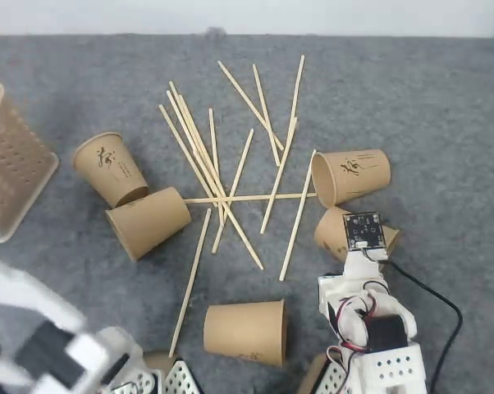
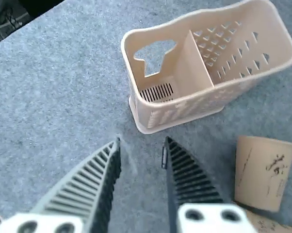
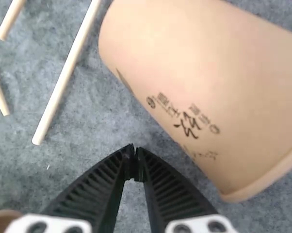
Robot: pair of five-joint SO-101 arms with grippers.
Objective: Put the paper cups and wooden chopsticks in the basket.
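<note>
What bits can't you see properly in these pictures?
- High view: the beige plastic basket is cut off by the left edge.
- High view: a brown paper cup lies partly hidden under the right arm.
- Right wrist view: the big printed cup runs off the edge.

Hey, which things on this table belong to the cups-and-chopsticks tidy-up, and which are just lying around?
Part of the job:
paper cups, scattered over the mat
wooden chopsticks, strewn between the cups
basket, at the table's edge

Just lying about:
grey mat under everything
black cable trailing beside an arm
</note>
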